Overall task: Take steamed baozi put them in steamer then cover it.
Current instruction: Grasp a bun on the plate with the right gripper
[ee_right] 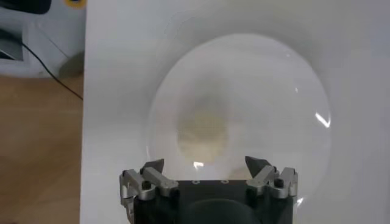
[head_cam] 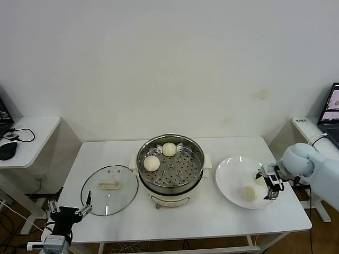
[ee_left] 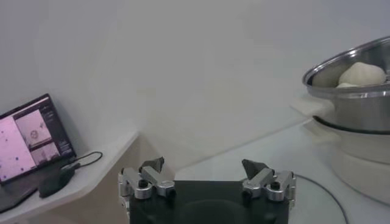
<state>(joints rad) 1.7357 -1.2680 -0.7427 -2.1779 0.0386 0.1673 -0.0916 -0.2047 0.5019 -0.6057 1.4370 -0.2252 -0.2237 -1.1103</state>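
Steamer (head_cam: 170,164): two buns inside | plate (head_cam: 233,172): bun (head_cam: 249,193) waiting | right gripper (head_cam: 270,182): fingers apart, I hovered beside it; should centre, squeeze softly | left gripper (head_cam: 69,210): fingers apart, parked near lid (head_cam: 109,189).

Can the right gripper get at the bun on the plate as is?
Probably yes. The right gripper is open at the plate's edge, close to the bun, with nothing between them.
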